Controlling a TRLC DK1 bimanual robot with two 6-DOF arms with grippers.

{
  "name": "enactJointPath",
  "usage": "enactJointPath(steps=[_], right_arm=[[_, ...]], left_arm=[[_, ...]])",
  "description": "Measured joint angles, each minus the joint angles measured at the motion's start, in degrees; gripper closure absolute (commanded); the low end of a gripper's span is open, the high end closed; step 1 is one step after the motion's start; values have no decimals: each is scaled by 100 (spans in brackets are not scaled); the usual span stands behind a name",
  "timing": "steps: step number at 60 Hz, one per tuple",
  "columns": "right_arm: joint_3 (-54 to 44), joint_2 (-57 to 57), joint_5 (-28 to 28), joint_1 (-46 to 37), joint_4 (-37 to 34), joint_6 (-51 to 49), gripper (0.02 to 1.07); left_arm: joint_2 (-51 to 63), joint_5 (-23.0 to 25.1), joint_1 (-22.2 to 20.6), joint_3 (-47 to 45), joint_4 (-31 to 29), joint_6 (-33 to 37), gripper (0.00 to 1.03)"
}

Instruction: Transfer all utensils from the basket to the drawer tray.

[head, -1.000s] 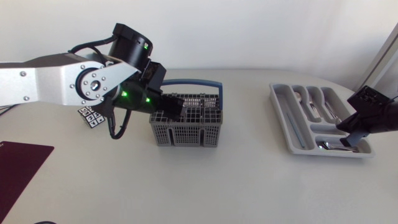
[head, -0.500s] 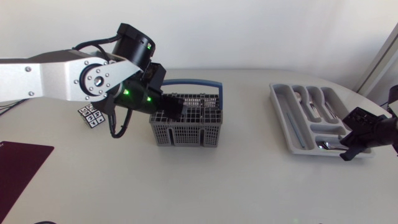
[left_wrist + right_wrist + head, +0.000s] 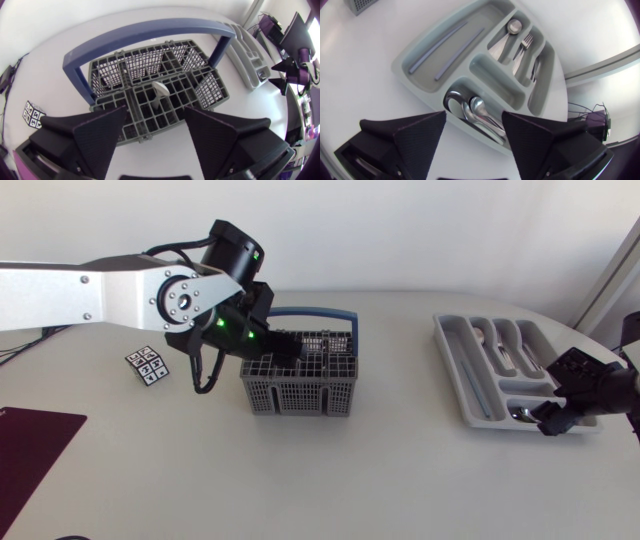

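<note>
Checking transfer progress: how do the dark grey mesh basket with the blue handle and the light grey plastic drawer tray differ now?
The dark grey mesh basket has tall lattice walls; the light grey plastic drawer tray is shallow with solid walls. The basket shows one silver utensil; the tray holds several spoons. Both are divided into compartments and rest on the white table.

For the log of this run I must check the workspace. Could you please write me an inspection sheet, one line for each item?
Surface: white table, no spill seen.
Job's things: grey basket with a blue handle, one utensil visible in it; drawer tray holding spoons and forks.
Clutter: patterned marker cube; dark red mat at the table's corner.
Grippers: left gripper open above the basket; right gripper open above the tray's spoons.
Cables: black cable loops down beside the basket.
Surroundings: white wall; monitor and other equipment off to the side.
</note>
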Motion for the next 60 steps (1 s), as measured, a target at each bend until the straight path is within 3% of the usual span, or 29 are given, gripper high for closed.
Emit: enactJointPath(steps=[44,60], right_arm=[[-55,-367,636,1121,-52,859,20],[-55,-413,782,1436,-114,1058,20]], left_arm=[[850,-535,-352,1078,-439,-472,24],[1167,-660,-450,1106,-527,-579,29]])
